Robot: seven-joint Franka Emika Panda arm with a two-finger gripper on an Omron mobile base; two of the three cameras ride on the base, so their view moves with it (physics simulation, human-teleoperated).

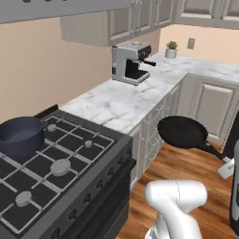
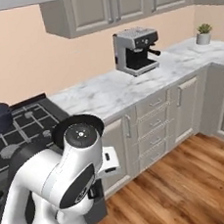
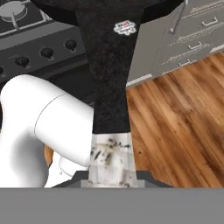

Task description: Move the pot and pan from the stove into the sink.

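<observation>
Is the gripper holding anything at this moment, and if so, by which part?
Yes. The gripper is shut on the pan, gripping the far end of its long handle; the pan hangs in the air over the wooden floor, off the stove.

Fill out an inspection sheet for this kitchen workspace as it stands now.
Surface: white marble countertop beside the stove.
Job's things: pot sits on the stove's rear burner; pan is off the stove, held in the air over the wood floor. Sink not in view.
Clutter: coffee machine and small potted plant on the countertop.
Grippers: gripper shut on the pan's handle.
Cables: nothing seen.
Surroundings: grey cabinets, beige wall.
</observation>
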